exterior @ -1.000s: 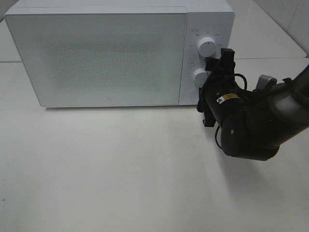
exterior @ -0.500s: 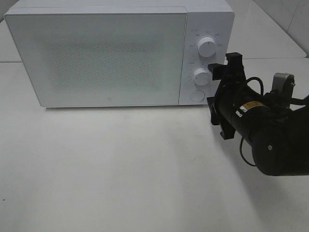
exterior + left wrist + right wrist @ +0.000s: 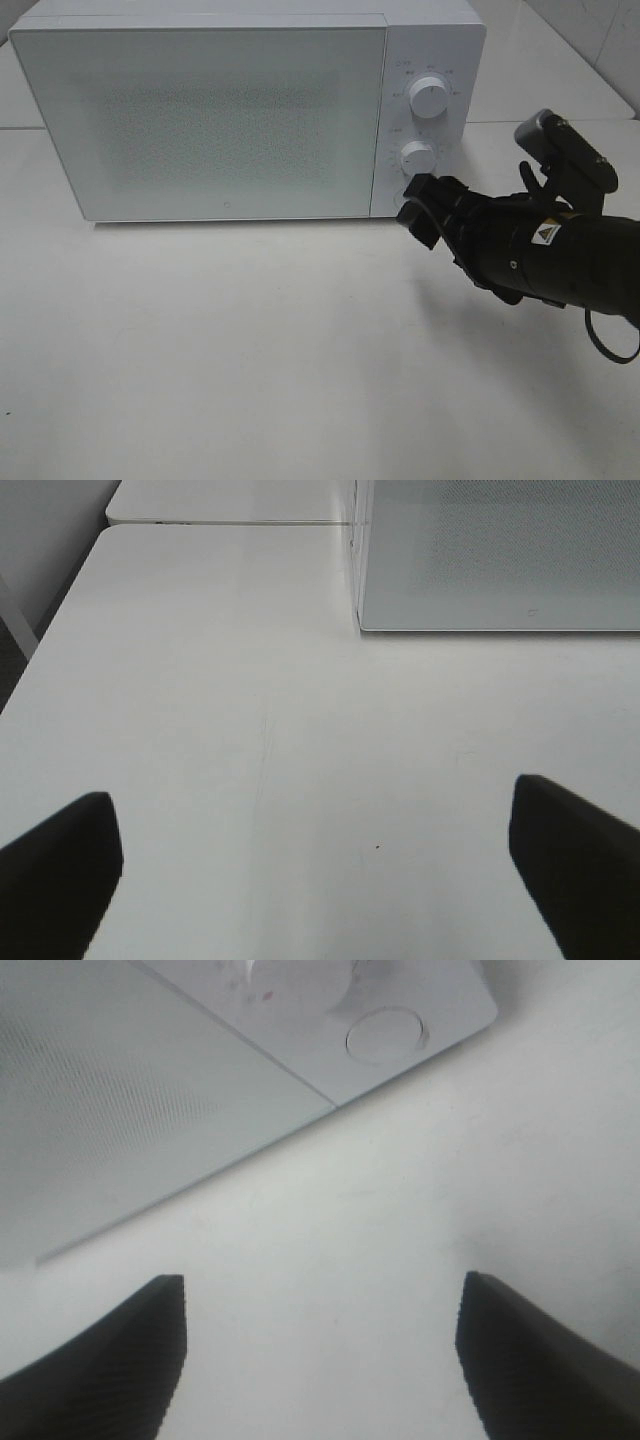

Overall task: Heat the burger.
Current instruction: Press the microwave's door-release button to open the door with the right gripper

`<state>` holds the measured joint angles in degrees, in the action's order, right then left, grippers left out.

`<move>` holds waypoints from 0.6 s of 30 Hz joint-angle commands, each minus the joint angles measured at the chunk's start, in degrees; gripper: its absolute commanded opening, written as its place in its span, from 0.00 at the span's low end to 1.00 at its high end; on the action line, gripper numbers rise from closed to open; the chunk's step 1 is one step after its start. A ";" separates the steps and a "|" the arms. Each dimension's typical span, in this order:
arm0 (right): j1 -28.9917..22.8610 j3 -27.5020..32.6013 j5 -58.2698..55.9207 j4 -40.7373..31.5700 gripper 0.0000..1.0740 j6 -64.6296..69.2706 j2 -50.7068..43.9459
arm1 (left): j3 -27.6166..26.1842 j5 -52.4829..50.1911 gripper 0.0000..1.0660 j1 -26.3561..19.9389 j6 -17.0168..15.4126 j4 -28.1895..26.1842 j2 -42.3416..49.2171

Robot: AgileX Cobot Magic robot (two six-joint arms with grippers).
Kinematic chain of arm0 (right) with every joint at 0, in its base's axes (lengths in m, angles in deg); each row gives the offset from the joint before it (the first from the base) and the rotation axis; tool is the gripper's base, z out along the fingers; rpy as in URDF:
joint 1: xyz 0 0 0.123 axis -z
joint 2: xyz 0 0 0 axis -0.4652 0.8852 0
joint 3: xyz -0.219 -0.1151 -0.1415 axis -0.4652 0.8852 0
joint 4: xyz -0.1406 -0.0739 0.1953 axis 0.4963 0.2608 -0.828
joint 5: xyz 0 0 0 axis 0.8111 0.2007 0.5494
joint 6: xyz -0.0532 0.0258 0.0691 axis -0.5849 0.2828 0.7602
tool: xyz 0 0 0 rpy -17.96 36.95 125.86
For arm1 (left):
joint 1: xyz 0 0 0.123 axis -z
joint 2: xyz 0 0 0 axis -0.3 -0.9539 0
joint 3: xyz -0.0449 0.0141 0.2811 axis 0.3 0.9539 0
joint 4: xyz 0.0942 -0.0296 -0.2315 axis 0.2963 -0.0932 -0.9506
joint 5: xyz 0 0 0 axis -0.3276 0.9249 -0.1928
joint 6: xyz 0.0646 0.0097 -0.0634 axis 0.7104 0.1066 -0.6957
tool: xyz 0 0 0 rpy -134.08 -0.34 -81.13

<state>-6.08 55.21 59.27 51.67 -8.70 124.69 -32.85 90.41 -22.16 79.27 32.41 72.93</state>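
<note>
Right end effector [image 3: 421,204] is hanging open, empty, tips backing and turning away from the closed microwave's [image 3: 230,120] round button [image 3: 385,1035]. Left end effector [image 3: 315,875] is gaping wide, gripping nothing, the microwave well ahead of it. Burger is not showing anywhere; possibly inside. White matte desk [image 3: 250,350] is glaring softly beneath both; tiled wall [image 3: 600,35] is showing beyond.

You have one white microwave [image 3: 230,110], two knobs [image 3: 429,98] and one round button [image 3: 385,1035] on it, one left gripper [image 3: 312,815] and one right gripper [image 3: 320,1295].
</note>
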 commanded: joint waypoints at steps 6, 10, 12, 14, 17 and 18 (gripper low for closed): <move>4.41 -7.16 -25.95 -0.40 0.69 -26.76 -4.18 | 0.17 -0.46 0.94 -0.06 -0.34 0.00 1.32; 6.36 -9.97 -34.78 0.57 0.69 -32.09 -4.81 | 0.17 -0.46 0.94 -0.06 -0.34 0.00 1.32; 7.45 -13.12 -44.81 6.70 0.69 -32.72 -5.90 | 0.17 -0.46 0.94 -0.06 -0.34 0.00 1.32; 7.45 -13.92 -47.10 8.94 0.69 -32.14 -6.30 | 0.17 -0.46 0.94 -0.06 -0.34 0.00 1.32; 7.45 -15.99 -52.37 14.84 0.69 -28.93 -7.91 | 0.17 -0.46 0.94 -0.06 -0.34 0.00 1.32; 7.45 -15.99 -52.37 14.84 0.69 -28.93 -7.91 | 0.17 -0.46 0.94 -0.06 -0.34 0.00 1.32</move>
<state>1.08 39.74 8.44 64.44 -38.20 117.47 -32.85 90.41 -22.16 79.27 32.41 72.93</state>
